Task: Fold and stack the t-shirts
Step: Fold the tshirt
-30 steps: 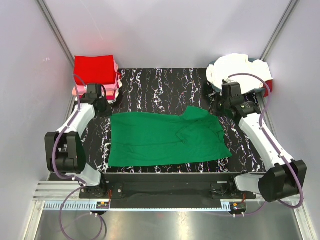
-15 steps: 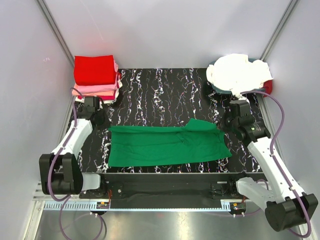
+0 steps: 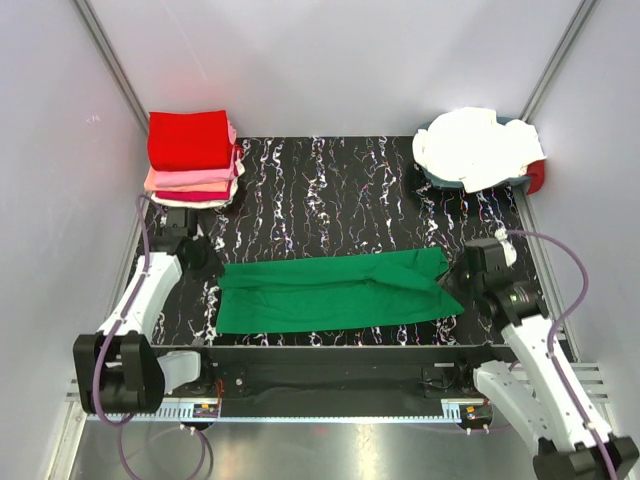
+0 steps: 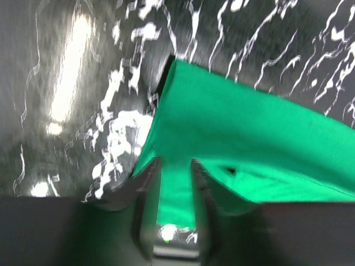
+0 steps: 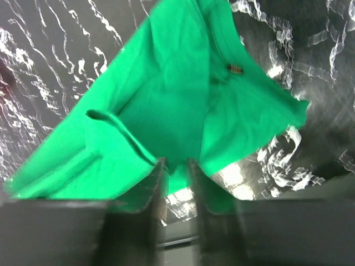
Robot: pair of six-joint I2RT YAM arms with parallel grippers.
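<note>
My left claw [image 4: 176, 166] and right claw [image 5: 173, 166] are each letting go of a hem of the bright green soft cloth t-shirt [image 3: 330, 292] spread between them. It looks light and limp, so edges should hold best.

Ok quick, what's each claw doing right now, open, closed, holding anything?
Left claw: opening, letting go of the edge of the green shirt.
Right claw: opening, letting go of the other end of the green shirt.

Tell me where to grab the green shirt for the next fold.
The green shirt lies as a long flat band across the mat. Probably pinch its right short end at both corners, coming from the right; that edge lies free and can swing leftward.
</note>
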